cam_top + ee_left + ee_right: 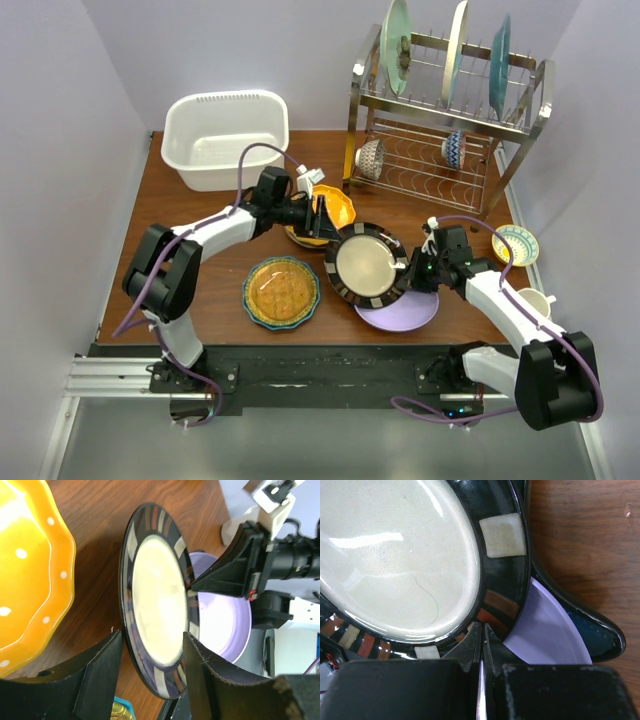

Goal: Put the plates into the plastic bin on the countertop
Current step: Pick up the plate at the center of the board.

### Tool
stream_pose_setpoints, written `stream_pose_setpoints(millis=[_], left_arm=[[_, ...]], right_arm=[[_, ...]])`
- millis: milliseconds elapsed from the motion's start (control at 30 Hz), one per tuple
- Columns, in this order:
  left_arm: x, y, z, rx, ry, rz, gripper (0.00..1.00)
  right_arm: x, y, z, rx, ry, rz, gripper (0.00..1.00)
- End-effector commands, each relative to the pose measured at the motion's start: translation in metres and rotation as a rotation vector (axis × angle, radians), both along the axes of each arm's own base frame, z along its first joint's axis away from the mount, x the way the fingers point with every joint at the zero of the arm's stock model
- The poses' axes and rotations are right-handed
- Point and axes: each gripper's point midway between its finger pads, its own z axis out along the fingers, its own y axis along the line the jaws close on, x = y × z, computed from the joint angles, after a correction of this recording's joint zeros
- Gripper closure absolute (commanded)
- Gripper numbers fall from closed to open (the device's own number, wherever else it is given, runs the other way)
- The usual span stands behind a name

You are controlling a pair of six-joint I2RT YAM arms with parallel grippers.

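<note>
Top view, plate: the black-rimmed cream plate [370, 264] sits over the middle of the countertop [335, 322], between the two arms. It overlaps the lavender plate [405, 312].
Top view, bin: the plastic bin [190, 120] stands at the far left corner, well apart from the plate. No plate shows in it.
Top view, others: the amber plate [281, 292] lies flat near the front. The orange scalloped plate [338, 205] lies under the left gripper [325, 222].
Top view, right gripper [412, 270]: at the plate's right rim.
Left wrist view, left gripper: released, with its fingers [100, 675] spread on either side of the plate's near rim. Contact cannot be told.
Left wrist view, plate: tilted, with the right gripper's tips on the far rim.
Right wrist view, right gripper: clenched on the dark rim, with the lavender plate just beneath.
Right wrist view, lift: whether the plate rests on the lavender plate cannot be told.
Handling: likely stiff glazed ceramic, fairly heavy, slick and breakable.
Where to hold: the flat rim band, pinched deep and opposite the other grip, so that the plate does not swing.
</note>
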Motion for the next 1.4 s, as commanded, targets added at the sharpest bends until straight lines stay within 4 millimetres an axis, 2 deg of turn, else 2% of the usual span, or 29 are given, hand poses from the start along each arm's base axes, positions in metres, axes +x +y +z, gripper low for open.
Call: stream_pose_setpoints(millis=[0, 200, 333, 500, 600, 633, 700, 733, 967, 1100, 1300, 1367], left_arm=[[-0.008, -0.003, -0.016, 0.058, 0.036, -0.048, 0.44], [-0.022, -0.008, -0.036, 0.060, 0.107, -0.101, 0.50], [-0.024, -0.009, -0.037, 0.052, 0.108, -0.107, 0.51], [-0.023, -0.011, -0.033, 0.038, 0.102, -0.113, 0.59], [-0.025, -0.012, -0.032, 0.032, 0.104, -0.118, 0.70], [-0.026, -0.013, -0.033, 0.030, 0.106, -0.122, 0.81], [-0.027, -0.014, -0.033, 0.027, 0.109, -0.129, 0.96], [-0.027, -0.014, -0.033, 0.027, 0.111, -0.129, 1.00], [-0.026, -0.014, -0.029, 0.024, 0.098, -0.116, 1.00], [-0.022, -0.017, -0.019, -0.005, 0.088, -0.100, 1.00], [-0.013, -0.023, 0.000, -0.060, 0.049, -0.069, 1.00], [-0.009, -0.025, 0.005, -0.073, 0.035, -0.059, 1.00]], right_arm=[[-0.005, -0.009, -0.005, -0.052, 0.014, -0.014, 1.00], [-0.005, -0.008, -0.005, -0.051, 0.013, -0.014, 1.00], [-0.005, -0.008, -0.005, -0.051, 0.012, -0.015, 1.00], [-0.005, -0.008, -0.006, -0.048, 0.011, -0.012, 1.00], [-0.005, -0.008, -0.005, -0.048, 0.008, -0.014, 1.00], [-0.005, -0.008, -0.005, -0.049, 0.007, -0.015, 1.00], [-0.005, -0.008, -0.005, -0.048, 0.006, -0.013, 1.00], [-0.005, -0.008, -0.004, -0.047, 0.004, -0.016, 1.00], [-0.002, -0.008, 0.003, -0.047, -0.026, -0.016, 1.00], [-0.001, -0.008, 0.012, -0.042, -0.057, -0.013, 1.00], [0.005, -0.011, 0.042, -0.031, -0.174, -0.031, 1.00], [0.006, -0.012, 0.049, -0.034, -0.196, -0.039, 0.96]])
